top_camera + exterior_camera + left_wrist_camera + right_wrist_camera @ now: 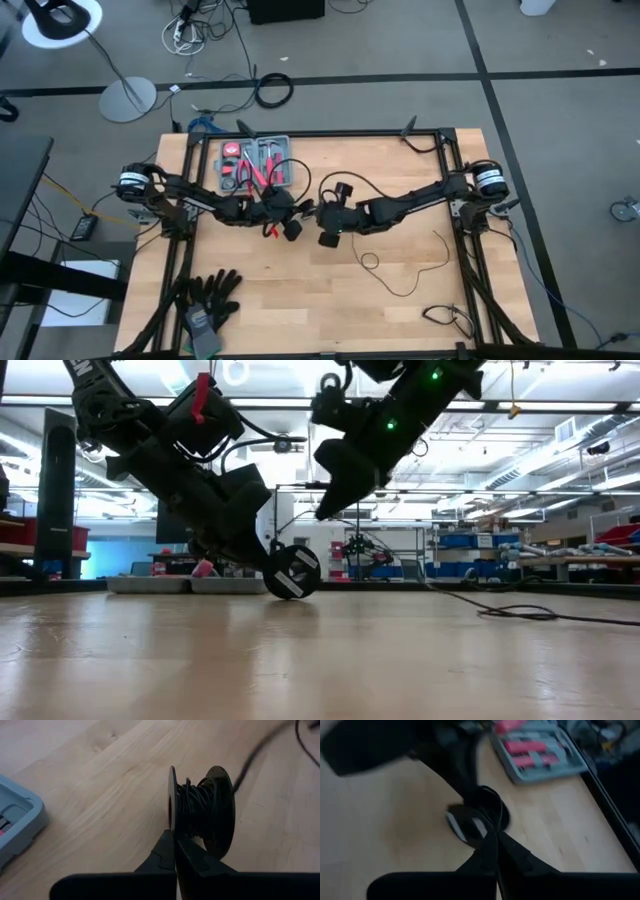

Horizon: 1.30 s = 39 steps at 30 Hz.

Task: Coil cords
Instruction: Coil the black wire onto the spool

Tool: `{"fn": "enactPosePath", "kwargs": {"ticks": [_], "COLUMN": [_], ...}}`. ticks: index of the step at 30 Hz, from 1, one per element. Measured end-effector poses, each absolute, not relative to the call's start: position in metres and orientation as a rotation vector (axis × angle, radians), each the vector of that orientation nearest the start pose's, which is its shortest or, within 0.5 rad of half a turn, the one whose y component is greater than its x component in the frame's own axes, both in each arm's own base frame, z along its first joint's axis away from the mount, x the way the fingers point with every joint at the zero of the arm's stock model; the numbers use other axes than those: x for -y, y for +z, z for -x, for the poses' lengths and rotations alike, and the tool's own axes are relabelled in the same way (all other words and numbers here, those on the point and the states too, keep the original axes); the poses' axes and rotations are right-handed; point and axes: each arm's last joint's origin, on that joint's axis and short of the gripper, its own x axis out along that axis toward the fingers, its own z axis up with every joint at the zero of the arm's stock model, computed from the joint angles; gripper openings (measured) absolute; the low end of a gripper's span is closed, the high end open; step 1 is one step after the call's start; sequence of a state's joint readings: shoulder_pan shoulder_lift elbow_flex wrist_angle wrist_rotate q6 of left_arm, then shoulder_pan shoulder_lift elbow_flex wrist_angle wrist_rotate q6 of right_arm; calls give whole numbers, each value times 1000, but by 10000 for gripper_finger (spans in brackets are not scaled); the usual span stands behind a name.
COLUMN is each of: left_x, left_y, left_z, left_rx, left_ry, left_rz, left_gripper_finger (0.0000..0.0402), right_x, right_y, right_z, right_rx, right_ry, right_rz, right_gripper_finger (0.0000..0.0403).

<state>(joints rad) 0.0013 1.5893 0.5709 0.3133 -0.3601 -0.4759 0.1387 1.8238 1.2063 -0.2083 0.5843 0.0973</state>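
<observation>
A small black spool [202, 815] with two round flanges has thin black cord wound on its core. In the low view the spool [292, 572] stands on edge at the tabletop, mid-table. My left gripper [175, 837] is shut on it. My right gripper [496, 836] is shut just right of the spool [292, 228] and higher up [328, 505]. The cord's loose end [400, 272] lies in slack loops on the table toward the right. My left gripper pinches the rim of one spool flange [172, 822] between its two fingers, one finger on each face. The fingers slant down from the table's left side. The spool stands on edge with its axis level, its lower rim [290, 595] at the tabletop. My right gripper is shut where black strands of cord [492, 815] run from the spool to the fingertips. The picture is blurred and the fingers hide the place of contact, so the hold itself cannot be made out. The fingers slant down from the table's right side.
A grey tray [255, 162] of red-handled tools stands behind the grippers at the far side. Black gloves [208, 298] lie near the front left corner. A small cable bundle [445, 316] lies at the front right. Bare wood shows at the front middle.
</observation>
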Motion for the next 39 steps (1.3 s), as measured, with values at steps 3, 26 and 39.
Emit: {"fn": "enactPosePath", "kwargs": {"ticks": [3,26,39], "left_x": [-10,1,9], "left_y": [132,159,141], "left_z": [-276,-263,-258], "left_rx": [-598,-318,-283], "left_ry": [473,377,397], "left_rz": [338,438,541], "left_gripper_finger": [0,0,0], "right_x": [-30,-50,-71], "right_y": [199,124,85], "right_z": [-375,-330,-344], "right_rx": [-800,-452,-289], "right_ry": [-515,-431,-347], "right_rz": [155,-319,-385], "right_gripper_finger": [0,0,0]}}
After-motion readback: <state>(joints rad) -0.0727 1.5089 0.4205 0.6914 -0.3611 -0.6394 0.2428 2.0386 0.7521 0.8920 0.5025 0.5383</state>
